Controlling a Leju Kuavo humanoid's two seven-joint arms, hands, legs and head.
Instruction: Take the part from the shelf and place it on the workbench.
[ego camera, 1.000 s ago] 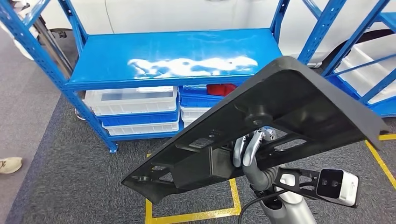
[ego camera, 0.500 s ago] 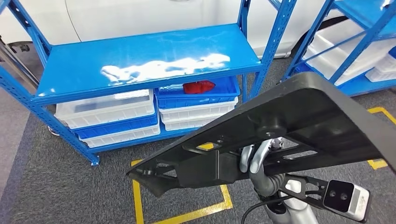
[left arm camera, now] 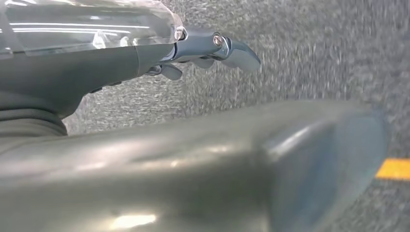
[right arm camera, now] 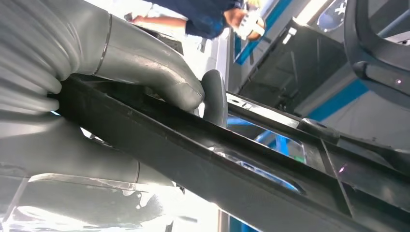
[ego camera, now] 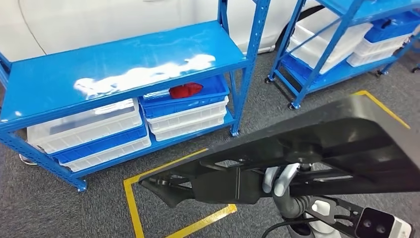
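The part (ego camera: 317, 144) is a large flat black plastic panel with ribs and cut-outs. It hangs across the lower right of the head view, above the carpet. My right hand (ego camera: 280, 181) grips it from below at a rib near its middle, and the panel hides most of the fingers. In the right wrist view the thumb (right arm camera: 159, 82) presses on the panel's edge (right arm camera: 217, 164). My left hand (left arm camera: 193, 48) hangs over grey carpet with nothing in it, its fingers held away from the thumb. The blue shelf (ego camera: 124, 69) the part came from stands bare at the upper left.
Under the shelf top lie white and blue bins (ego camera: 84, 124), one with a red item (ego camera: 185, 90). A second blue rack (ego camera: 337, 54) with white bins stands at the upper right. Yellow floor tape (ego camera: 130, 198) marks a square below. A person in blue (right arm camera: 212, 14) stands nearby.
The whole picture has slid left, so the camera has turned right; the second rack has come further into view. The part stays in my right hand and now lies flatter.
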